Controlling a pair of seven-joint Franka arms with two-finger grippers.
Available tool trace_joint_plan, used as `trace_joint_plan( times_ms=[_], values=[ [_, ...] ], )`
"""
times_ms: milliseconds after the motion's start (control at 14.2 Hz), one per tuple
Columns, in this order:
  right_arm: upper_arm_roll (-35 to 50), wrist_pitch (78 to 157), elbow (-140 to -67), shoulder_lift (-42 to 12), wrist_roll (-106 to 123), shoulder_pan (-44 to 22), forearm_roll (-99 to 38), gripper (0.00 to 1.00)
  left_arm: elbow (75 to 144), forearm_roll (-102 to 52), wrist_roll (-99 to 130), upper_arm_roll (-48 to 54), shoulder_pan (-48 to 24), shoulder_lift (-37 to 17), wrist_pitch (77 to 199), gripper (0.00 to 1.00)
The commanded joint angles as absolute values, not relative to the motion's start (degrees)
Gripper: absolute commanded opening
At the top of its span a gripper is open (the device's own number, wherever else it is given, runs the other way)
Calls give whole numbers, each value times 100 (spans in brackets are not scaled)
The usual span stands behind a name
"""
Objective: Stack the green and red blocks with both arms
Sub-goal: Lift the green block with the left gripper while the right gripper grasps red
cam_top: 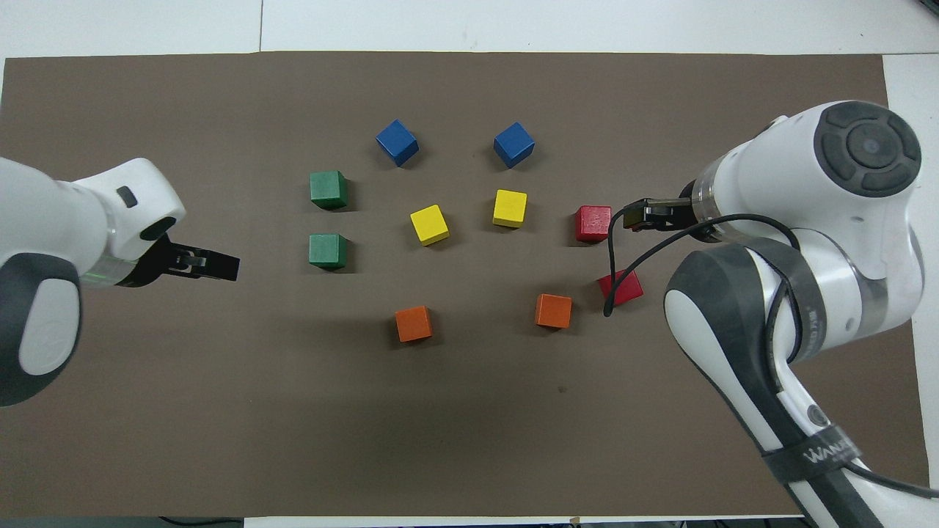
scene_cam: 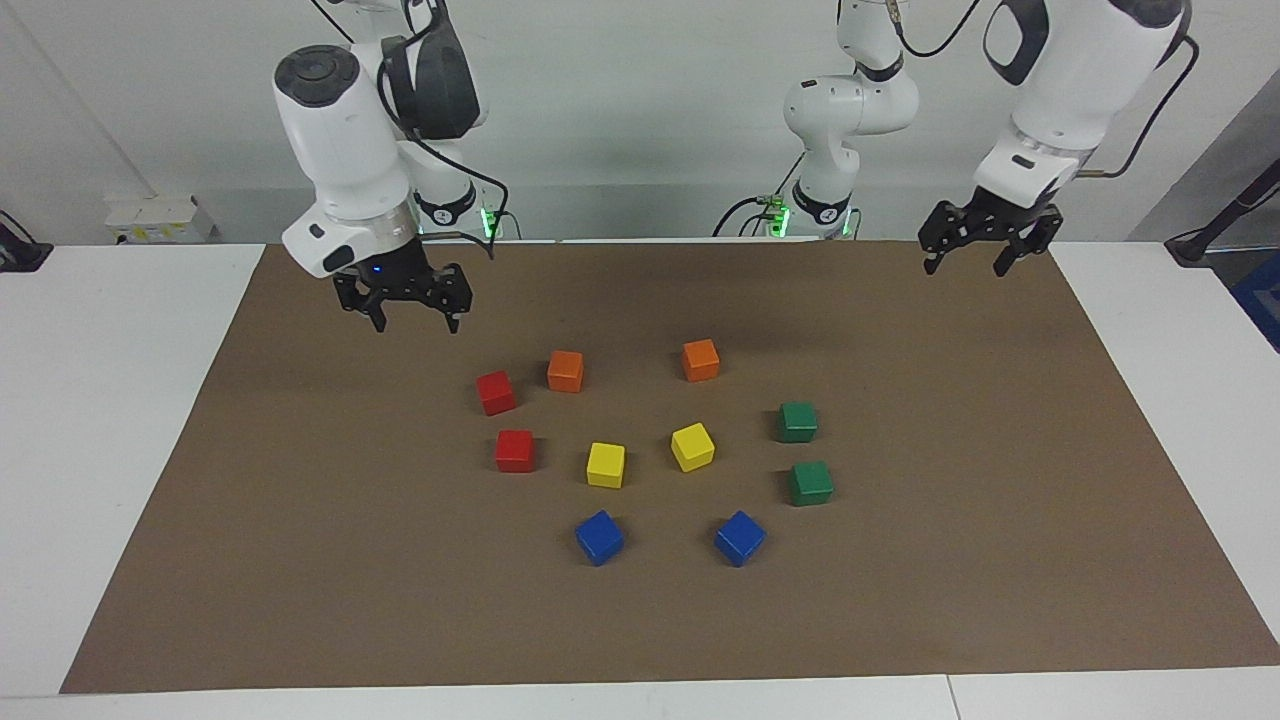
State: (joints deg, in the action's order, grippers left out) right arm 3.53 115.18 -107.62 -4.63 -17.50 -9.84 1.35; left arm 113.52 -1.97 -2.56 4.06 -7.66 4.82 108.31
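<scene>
Both grippers, right (scene_cam: 410,312) and left (scene_cam: 978,252), hung fingers apart; each should centre squarely over its nearest red block (scene_cam: 495,392) or green block (scene_cam: 797,421), at six o'clock.

red block (cam_top: 622,287) partly cable-hidden, perhaps

Both grippers aloft, jaws open; 10 blocks (scene_cam: 515,450) unstacked.

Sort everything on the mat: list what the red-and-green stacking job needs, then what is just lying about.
Needed:
- red blocks
- green blocks
- left hand, right hand, both open, up over the mat

Lying about:
- orange blocks
- yellow blocks
- blue blocks
</scene>
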Motion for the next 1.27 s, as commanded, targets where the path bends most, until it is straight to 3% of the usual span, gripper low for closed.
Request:
trace_joint_plan(
  times_ms=[0,844,1196],
  values=[
    [369,11873,-11021,-509,-1802,-1045,79,100,11382,-264,103,325,-1203,-86,11406,100],
    [369,12911,-12041,-475,-274,-1257,88,100,11443,-352,1002,316,-1661,-1440,13015,100],
    [369,13103,-12295,-475,-264,-1380,88,100,11417,-352,993,316,-1661,-1678,13210,100]
  ],
)
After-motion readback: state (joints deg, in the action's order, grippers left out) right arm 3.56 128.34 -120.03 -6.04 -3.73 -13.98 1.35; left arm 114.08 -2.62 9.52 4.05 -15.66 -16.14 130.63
